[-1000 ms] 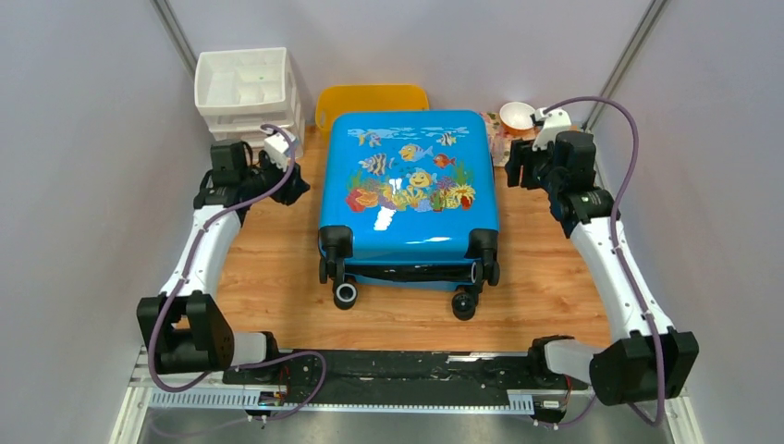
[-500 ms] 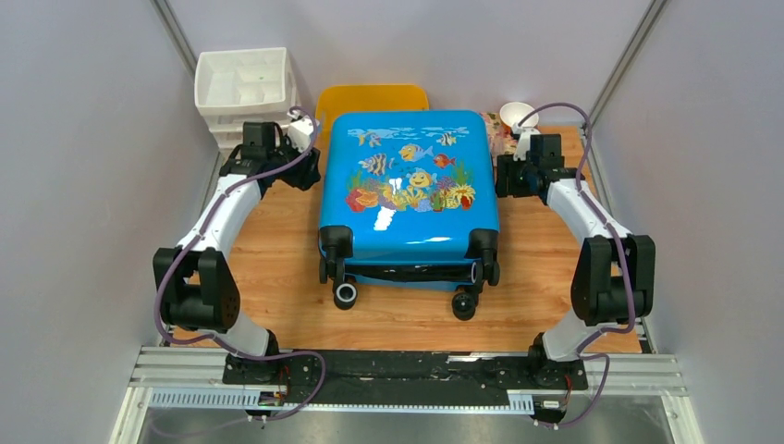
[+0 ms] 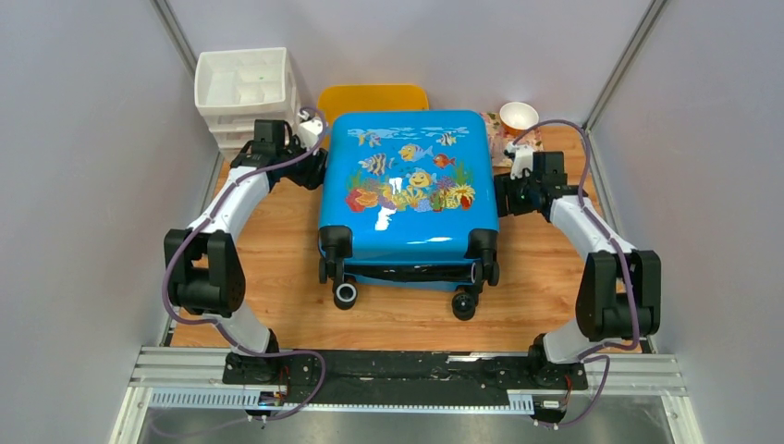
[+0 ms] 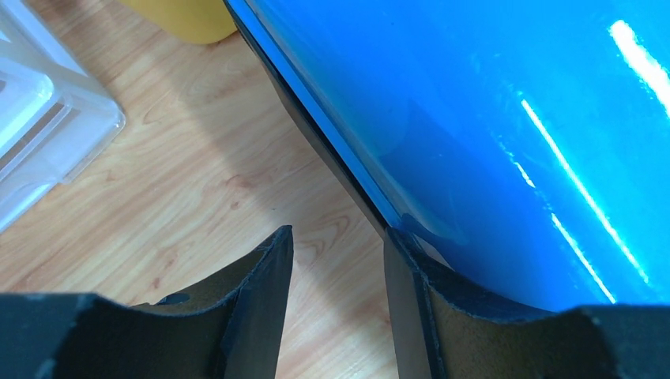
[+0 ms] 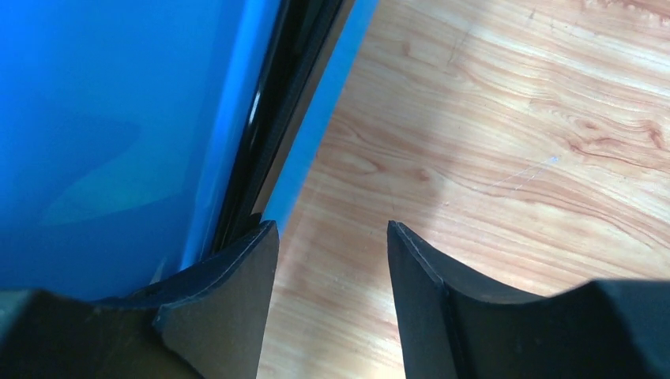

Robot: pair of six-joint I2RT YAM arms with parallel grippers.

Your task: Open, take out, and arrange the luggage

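Observation:
The luggage (image 3: 407,185), a glossy blue suitcase with a fish print, lies flat and closed in the middle of the wooden table, wheels toward the arms. My left gripper (image 3: 314,171) sits low at its left side, open, with only bare wood between the fingers (image 4: 338,233). Its right finger (image 4: 411,292) rests against the blue shell (image 4: 513,118) at the black seam. My right gripper (image 3: 501,197) is low at the suitcase's right side, also open over wood (image 5: 332,225). Its left finger (image 5: 237,292) touches the shell edge (image 5: 103,118) by the black zipper line.
A white drawer unit (image 3: 245,88) stands at the back left, just behind the left gripper. A yellow tub (image 3: 370,95) sits behind the suitcase. A bowl and small items are at the back right. Grey walls close in both sides.
Both arms have swung inward and down to the suitcase's sides. The right gripper came down beside the right edge and its jaws narrowed a little. The suitcase has not moved.

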